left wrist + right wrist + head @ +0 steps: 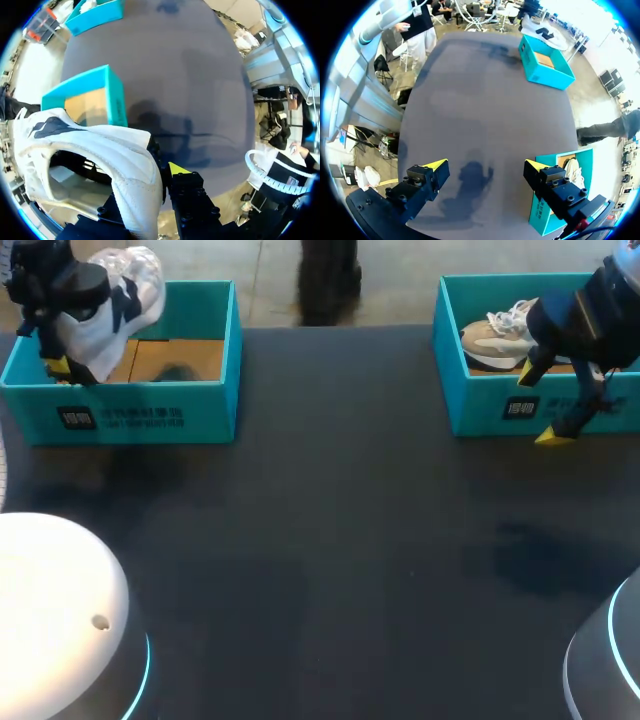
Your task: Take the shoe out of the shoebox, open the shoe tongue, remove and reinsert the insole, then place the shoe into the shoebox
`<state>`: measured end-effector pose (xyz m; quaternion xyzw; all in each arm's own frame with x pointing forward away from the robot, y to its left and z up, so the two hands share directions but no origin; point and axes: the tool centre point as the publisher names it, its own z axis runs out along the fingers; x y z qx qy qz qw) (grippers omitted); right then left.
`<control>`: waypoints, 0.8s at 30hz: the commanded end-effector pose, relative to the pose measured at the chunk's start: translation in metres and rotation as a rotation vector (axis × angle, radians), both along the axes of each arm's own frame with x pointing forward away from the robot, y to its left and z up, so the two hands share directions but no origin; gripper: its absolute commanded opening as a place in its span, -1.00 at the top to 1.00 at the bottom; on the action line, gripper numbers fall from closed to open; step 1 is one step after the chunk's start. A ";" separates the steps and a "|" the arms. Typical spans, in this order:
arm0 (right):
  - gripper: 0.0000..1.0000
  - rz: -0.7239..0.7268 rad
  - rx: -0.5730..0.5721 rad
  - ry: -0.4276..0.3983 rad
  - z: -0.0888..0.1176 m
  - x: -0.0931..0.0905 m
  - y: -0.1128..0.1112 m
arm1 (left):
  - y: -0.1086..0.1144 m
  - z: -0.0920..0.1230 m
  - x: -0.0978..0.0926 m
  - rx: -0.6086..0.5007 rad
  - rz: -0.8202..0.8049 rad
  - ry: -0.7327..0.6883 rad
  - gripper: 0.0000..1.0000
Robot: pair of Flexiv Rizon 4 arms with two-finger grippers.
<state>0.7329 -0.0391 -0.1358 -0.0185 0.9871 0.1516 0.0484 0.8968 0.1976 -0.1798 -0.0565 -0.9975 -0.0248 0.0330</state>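
Clearly, the left end effector [62,366] grips the white shoe [118,295], held just above its shoebox [150,412], while the right end effector [485,164] hangs open.

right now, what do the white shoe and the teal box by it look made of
The white shoe: probably leather or a synthetic look-alike, smooth and matte, with stitched panels and a dark patch. The teal box: likely cardboard, matte teal walls, plain brown floor showing inside.
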 end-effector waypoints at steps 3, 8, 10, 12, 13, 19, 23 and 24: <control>-1.00 -0.001 -0.003 0.003 0.000 0.002 0.001 | 0.037 0.003 0.015 -0.052 0.035 -0.024 1.00; -1.00 -0.001 -0.003 0.003 0.000 0.002 0.001 | 0.064 0.000 0.031 -0.061 0.061 -0.032 1.00; -1.00 -0.001 -0.003 0.003 0.000 0.002 0.001 | 0.072 -0.002 0.035 -0.053 0.060 -0.037 1.00; -1.00 -0.001 -0.003 0.003 0.000 0.002 0.001 | 0.079 -0.005 0.039 -0.044 0.055 -0.047 1.00; -1.00 -0.001 -0.003 0.003 0.000 0.002 0.001 | 0.083 -0.007 0.042 -0.043 0.047 -0.048 1.00; -1.00 -0.001 -0.003 0.003 0.000 0.002 0.001 | 0.104 -0.012 0.062 -0.025 0.079 -0.062 1.00; -1.00 -0.001 -0.003 0.003 0.000 0.002 0.001 | 0.114 -0.016 0.078 -0.045 0.094 -0.069 1.00; -1.00 -0.001 -0.003 0.003 0.000 0.002 0.001 | 0.116 -0.017 0.082 -0.046 0.102 -0.071 1.00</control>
